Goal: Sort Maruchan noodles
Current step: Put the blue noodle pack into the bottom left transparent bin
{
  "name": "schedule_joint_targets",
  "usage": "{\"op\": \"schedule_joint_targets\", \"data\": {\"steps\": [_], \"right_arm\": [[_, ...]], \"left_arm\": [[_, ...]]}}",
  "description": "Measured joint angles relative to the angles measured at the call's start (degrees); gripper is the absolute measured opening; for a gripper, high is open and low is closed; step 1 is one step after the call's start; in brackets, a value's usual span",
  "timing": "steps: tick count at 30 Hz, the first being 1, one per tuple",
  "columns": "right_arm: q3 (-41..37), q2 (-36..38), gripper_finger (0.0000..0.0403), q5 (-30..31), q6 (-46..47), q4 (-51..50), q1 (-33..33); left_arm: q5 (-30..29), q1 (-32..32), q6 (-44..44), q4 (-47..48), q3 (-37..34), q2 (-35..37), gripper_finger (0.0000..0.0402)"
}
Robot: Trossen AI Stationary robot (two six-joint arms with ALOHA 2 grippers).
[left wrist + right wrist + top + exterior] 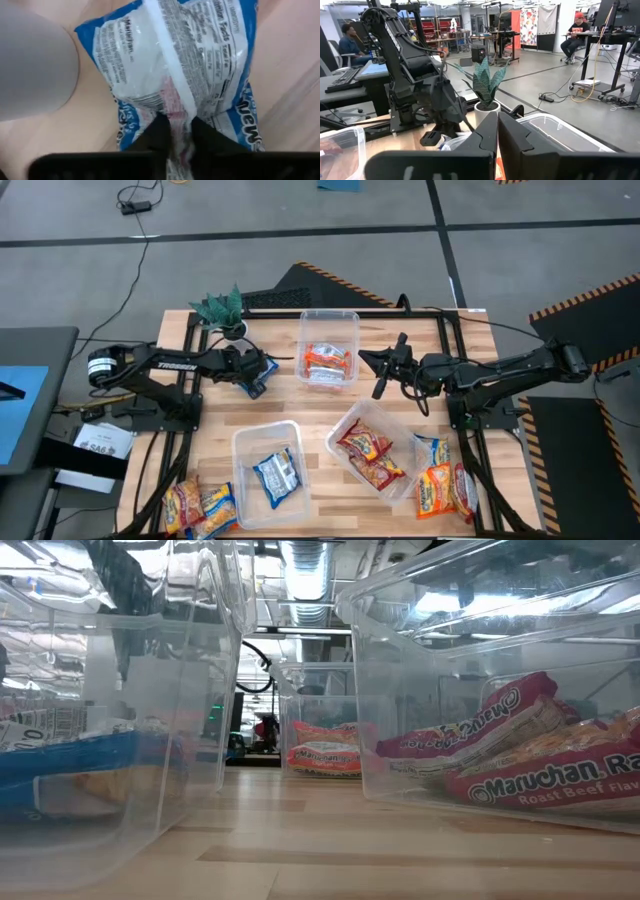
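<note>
Left end effector (175, 131) is seen pinched narrow on the blue-white packet (175, 65) near the worktop's far-left corner. Packet's long axis runs straight out from the fingers. Blue packets' bin (245, 442) lies toward the near edge. Right end effector (378, 370), closed empty, is farther off.

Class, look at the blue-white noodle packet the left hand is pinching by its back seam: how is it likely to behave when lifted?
The blue-white noodle packet has a glossy, crinkled wrapper, so it may slip. The left hand grips only the thin seam flap, so the packet will probably dangle and swing. It looks flat and light, and the contents could crack.
</note>
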State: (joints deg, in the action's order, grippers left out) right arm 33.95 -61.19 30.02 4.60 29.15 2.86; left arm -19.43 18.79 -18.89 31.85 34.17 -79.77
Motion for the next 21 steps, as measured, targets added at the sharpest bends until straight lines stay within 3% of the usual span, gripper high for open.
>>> {"op": "schedule_joint_targets", "data": {"steps": [9,21], "right_arm": [[0.0,0.0,0.0038,0.0,0.0,0.0,0.0],[0.0,0.0,0.0038,0.0,0.0,0.0,0.0]], "left_arm": [[-1.7,-2.5,-1.0,4.5,2.5,10.1,0.0000],[-1.3,-5.6,-2.2,3.5,2.7,31.3,0.0000]]}}
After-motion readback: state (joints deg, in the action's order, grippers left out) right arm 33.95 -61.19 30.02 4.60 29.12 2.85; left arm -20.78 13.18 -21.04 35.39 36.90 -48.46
